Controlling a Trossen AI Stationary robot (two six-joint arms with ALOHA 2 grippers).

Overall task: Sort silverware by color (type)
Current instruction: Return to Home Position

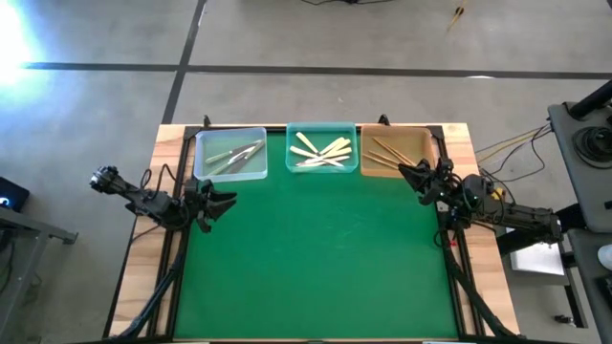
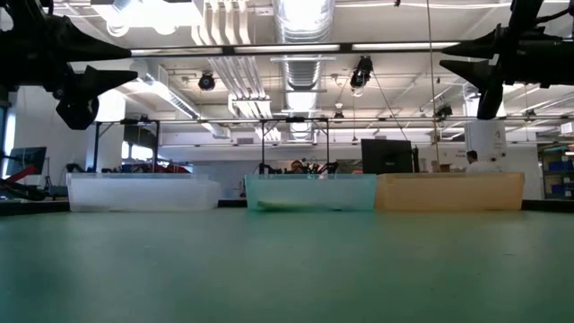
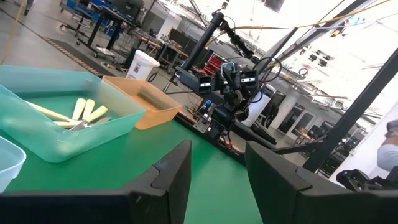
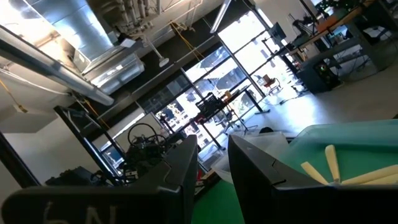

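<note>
Three trays stand in a row at the table's far edge. The clear left tray (image 1: 230,153) holds pale green-handled utensils (image 1: 234,153). The teal middle tray (image 1: 322,150) holds cream-yellow utensils (image 1: 320,153), which also show in the left wrist view (image 3: 81,113) and the right wrist view (image 4: 333,165). The orange right tray (image 1: 395,153) holds tan-brown utensils (image 1: 387,153). My left gripper (image 1: 225,203) is open and empty above the mat's left side. My right gripper (image 1: 409,174) is open and empty above the mat, by the orange tray's near right corner.
A green mat (image 1: 316,258) covers the table between the arms. The three trays show side by side in the low view (image 2: 309,191). Wooden table edges (image 1: 143,258) flank the mat. Cables run along the right side (image 1: 507,153).
</note>
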